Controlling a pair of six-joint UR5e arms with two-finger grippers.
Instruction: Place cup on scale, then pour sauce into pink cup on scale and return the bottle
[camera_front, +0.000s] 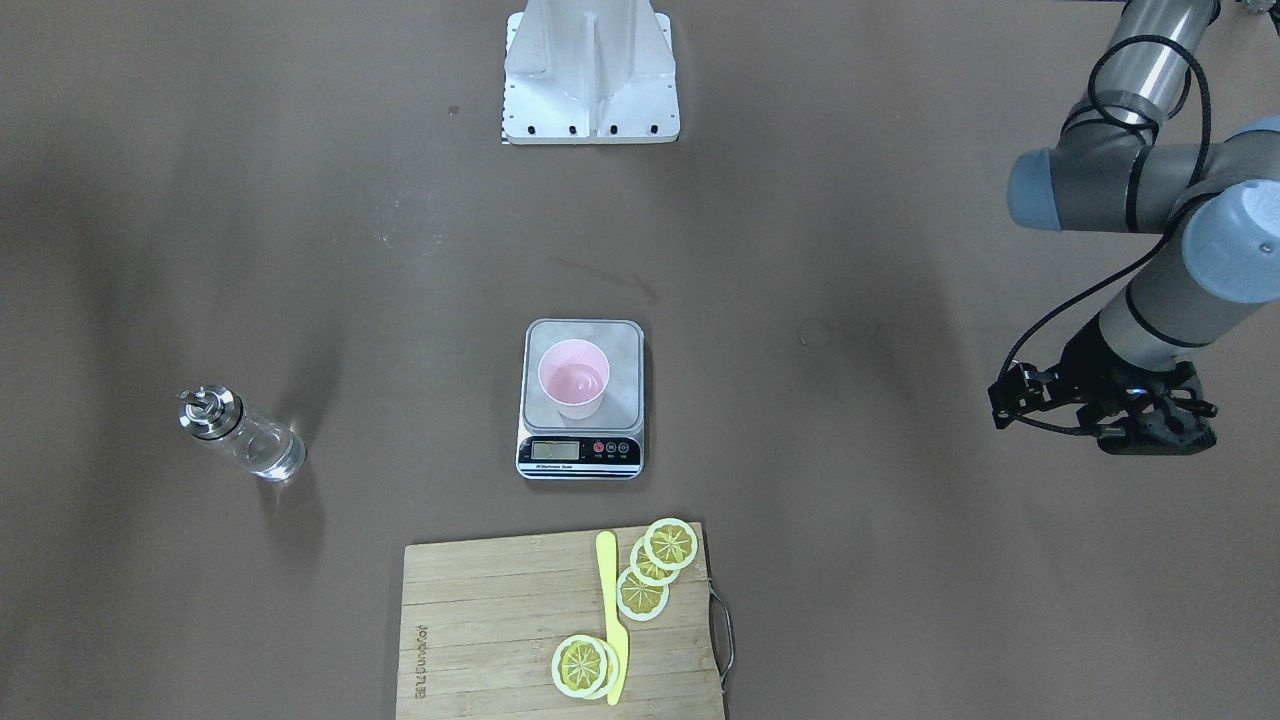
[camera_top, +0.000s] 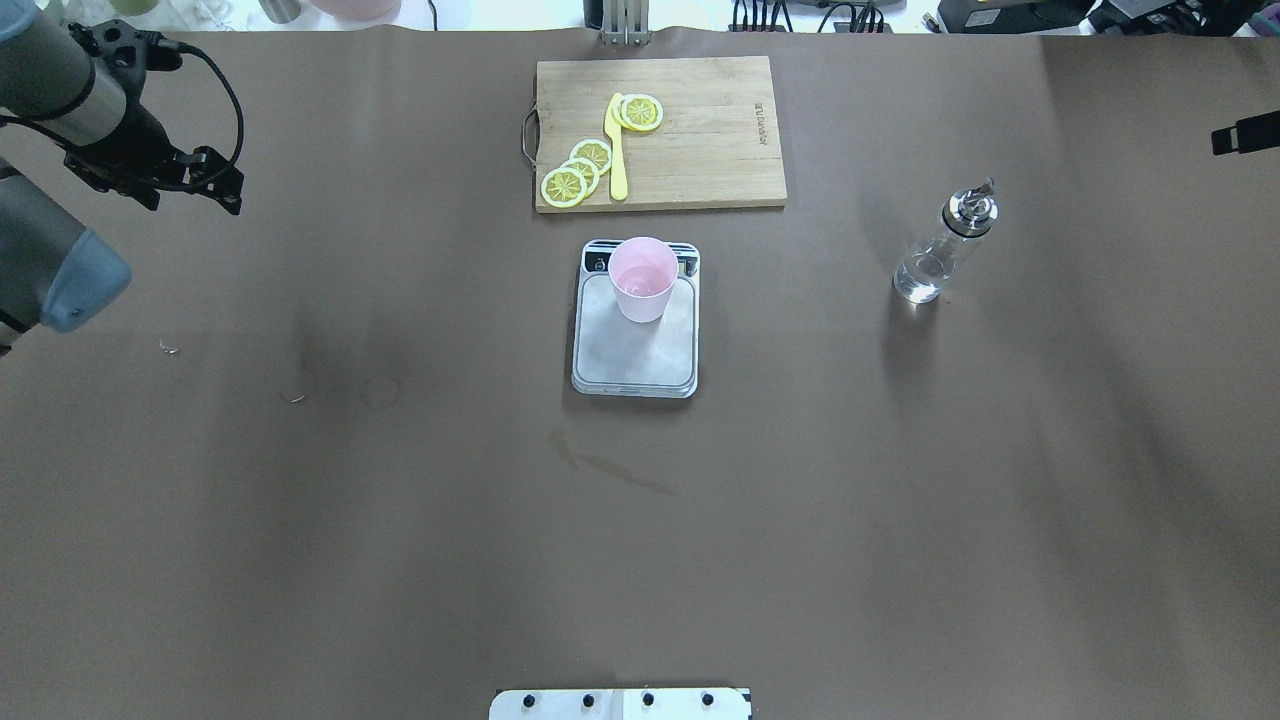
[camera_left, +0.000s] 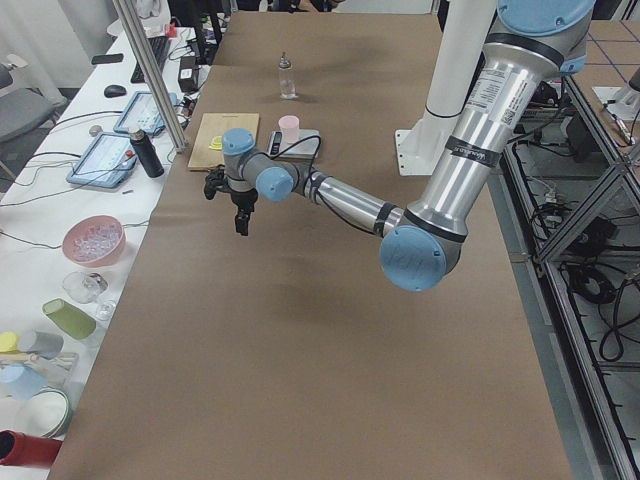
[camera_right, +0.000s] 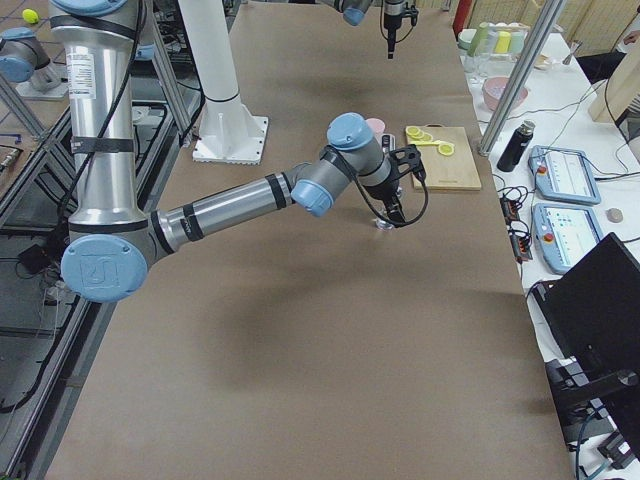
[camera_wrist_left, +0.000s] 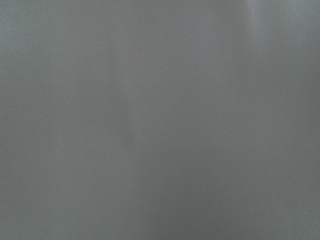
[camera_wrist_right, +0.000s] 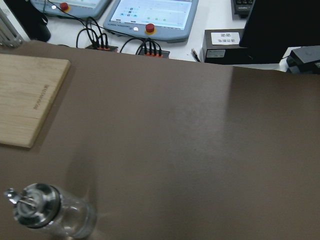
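The pink plastic cup (camera_front: 573, 378) is stood upright on the silver platform of the scale (camera_front: 622, 345), mid-table on brown paper (camera_front: 900, 560). The glass bottle (camera_front: 243, 438) is set well apart, toward the robot's right. Screens (camera_wrist_right: 152, 11) beyond the table edge are shown by the left, right and right wrist views. How wide the left gripper (camera_left: 240, 222) and right gripper (camera_right: 393, 210) are cannot be told.

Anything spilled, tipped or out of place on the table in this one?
Nothing is tipped: the cup stands upright on the scale, and the bottle stands upright on the brown cover. The only oddity is a faint dark streak and ring marks on the cover, on the robot's side of the scale. Whether they are wet or old stains, I cannot tell.
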